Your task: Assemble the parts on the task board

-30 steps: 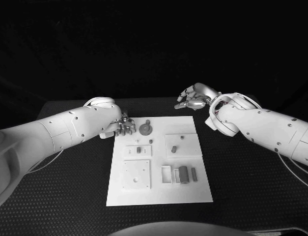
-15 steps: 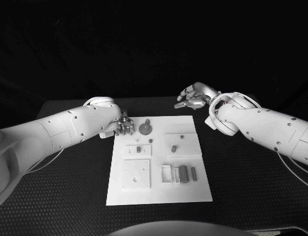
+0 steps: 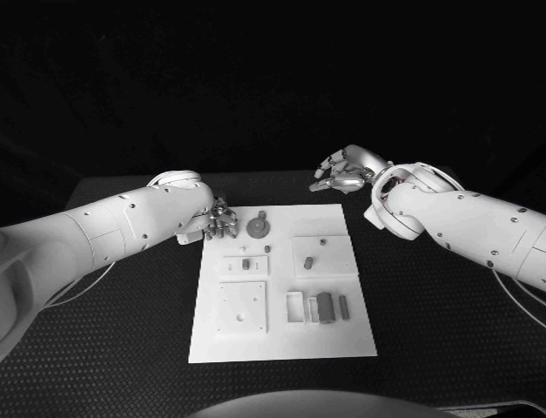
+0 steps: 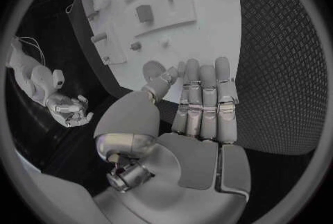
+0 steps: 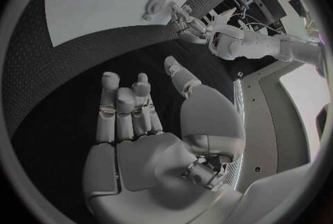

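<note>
Hands, two: left hand [image 3: 219, 221] and right hand [image 3: 344, 171] both partly closed, empty, beside one task board [image 3: 286, 335].

A black table [image 3: 448, 313] with a finely textured top.

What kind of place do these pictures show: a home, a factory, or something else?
Probably a robotics lab or test bench. A white task board with small parts lies on a black table against a dark backdrop, and both hands, left hand and right hand, are empty.
</note>
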Robot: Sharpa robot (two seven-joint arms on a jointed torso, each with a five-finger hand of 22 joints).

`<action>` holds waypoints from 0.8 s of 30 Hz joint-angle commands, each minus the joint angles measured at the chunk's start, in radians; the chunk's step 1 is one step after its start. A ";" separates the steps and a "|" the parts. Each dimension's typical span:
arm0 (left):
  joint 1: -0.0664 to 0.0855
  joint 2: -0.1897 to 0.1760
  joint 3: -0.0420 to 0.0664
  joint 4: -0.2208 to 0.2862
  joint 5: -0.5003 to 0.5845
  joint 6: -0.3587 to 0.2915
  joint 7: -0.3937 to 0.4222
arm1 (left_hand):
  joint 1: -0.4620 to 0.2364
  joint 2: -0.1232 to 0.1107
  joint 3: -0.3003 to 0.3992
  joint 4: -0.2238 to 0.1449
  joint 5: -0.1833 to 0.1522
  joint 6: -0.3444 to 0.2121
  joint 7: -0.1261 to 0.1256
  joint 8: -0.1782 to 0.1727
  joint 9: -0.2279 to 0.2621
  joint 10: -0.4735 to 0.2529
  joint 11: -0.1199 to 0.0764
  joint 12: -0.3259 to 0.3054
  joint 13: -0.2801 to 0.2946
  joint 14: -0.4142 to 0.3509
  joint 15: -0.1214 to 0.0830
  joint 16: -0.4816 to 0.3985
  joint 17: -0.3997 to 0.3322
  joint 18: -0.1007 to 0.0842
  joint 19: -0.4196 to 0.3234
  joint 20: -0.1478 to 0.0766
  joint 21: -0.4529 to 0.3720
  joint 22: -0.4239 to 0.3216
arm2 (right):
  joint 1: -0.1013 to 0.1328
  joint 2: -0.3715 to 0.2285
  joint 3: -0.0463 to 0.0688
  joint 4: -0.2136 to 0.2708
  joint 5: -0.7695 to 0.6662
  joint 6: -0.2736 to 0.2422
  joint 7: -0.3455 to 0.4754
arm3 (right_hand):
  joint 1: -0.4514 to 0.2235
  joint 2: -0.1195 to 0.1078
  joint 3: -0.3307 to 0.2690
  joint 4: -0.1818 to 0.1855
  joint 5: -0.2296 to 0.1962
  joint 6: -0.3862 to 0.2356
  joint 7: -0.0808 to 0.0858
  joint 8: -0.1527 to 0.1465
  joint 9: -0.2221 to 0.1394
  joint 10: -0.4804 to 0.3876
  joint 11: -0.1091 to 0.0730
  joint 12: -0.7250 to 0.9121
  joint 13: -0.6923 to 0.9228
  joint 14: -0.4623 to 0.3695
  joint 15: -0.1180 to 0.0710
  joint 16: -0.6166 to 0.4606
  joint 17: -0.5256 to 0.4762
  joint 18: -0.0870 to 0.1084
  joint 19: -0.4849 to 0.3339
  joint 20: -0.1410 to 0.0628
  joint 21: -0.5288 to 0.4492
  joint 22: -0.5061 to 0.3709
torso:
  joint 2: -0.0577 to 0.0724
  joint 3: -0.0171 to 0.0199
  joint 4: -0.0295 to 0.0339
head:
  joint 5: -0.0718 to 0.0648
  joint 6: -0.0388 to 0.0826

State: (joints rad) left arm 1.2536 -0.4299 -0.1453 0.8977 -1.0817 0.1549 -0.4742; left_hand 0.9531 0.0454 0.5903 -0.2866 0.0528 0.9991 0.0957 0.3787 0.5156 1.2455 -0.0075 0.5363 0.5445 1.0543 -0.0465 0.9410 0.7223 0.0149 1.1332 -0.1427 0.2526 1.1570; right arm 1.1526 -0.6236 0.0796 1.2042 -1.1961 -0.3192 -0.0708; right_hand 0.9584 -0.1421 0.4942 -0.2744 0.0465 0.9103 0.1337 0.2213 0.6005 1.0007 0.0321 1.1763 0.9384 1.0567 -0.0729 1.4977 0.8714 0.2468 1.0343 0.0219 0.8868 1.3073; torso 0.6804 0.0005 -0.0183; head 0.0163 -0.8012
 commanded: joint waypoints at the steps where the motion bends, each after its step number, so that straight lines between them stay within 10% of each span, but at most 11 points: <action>1: 0.000 -0.002 0.000 0.004 0.032 -0.027 0.016 | 0.021 0.004 0.007 0.001 0.004 0.011 0.001 0.005 0.004 0.007 -0.001 0.004 0.001 0.009 0.001 0.008 -0.002 0.006 0.009 0.000 0.003 0.003 | 0.000 0.000 0.001 0.000 0.001 0.004 0.005 | -0.004 0.007 -0.006 -0.001 0.002 0.001 0.006 0.004 0.002 -0.004 -0.005 0.005 -0.002 0.000 -0.006 0.001 -0.001 0.015 -0.005 0.001 -0.006 0.008 | 0.001 0.0007 -0.0005 | 0.000 0.001; 14: 0.000 -0.019 0.002 0.022 0.099 -0.057 0.017 | 0.037 -0.003 0.013 0.002 0.021 0.033 -0.009 0.016 0.013 0.032 -0.011 0.012 0.002 0.033 -0.008 0.022 -0.009 0.008 0.031 -0.007 0.008 0.016 | 0.000 -0.002 0.001 0.000 0.001 0.003 0.005 | -0.005 0.007 -0.006 -0.001 0.002 0.001 0.006 0.004 0.002 -0.004 -0.005 0.005 -0.002 0.000 -0.006 0.001 -0.002 0.015 -0.005 0.001 -0.006 0.008 | -0.001 0.0003 0.0000 | -0.001 0.001; 24: 0.003 -0.082 0.002 0.113 0.218 -0.055 -0.027 | 0.026 -0.010 0.011 0.002 0.111 0.056 -0.019 0.019 0.029 0.055 -0.021 0.023 0.008 0.053 -0.016 0.041 -0.014 0.007 0.053 -0.016 0.011 0.033 | 0.000 -0.007 0.001 0.001 0.001 0.003 0.004 | -0.005 0.007 -0.006 -0.001 0.002 0.001 0.006 0.004 0.002 -0.004 -0.005 0.006 -0.002 0.000 -0.006 0.001 -0.002 0.015 -0.005 0.000 -0.006 0.008 | -0.001 0.0013 0.0004 | 0.002 0.001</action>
State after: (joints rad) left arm 1.2550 -0.5072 -0.1442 0.9969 -0.9299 0.1118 -0.4787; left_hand 0.9801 0.0408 0.5988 -0.2841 0.1600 1.0363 0.0873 0.3845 0.5123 1.2835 -0.0200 0.5546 0.5516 1.1008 -0.0643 0.9757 0.7094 0.0146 1.1799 -0.1606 0.2565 1.1893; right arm 1.1525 -0.6295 0.0796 1.2041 -1.1946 -0.3195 -0.0708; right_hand 0.9584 -0.1421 0.4942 -0.2745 0.0465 0.9100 0.1308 0.2213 0.6012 1.0007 0.0321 1.1763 0.9376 1.0567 -0.0722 1.4977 0.8714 0.2459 1.0342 0.0219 0.8868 1.3073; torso 0.6795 0.0011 -0.0184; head 0.0173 -0.7997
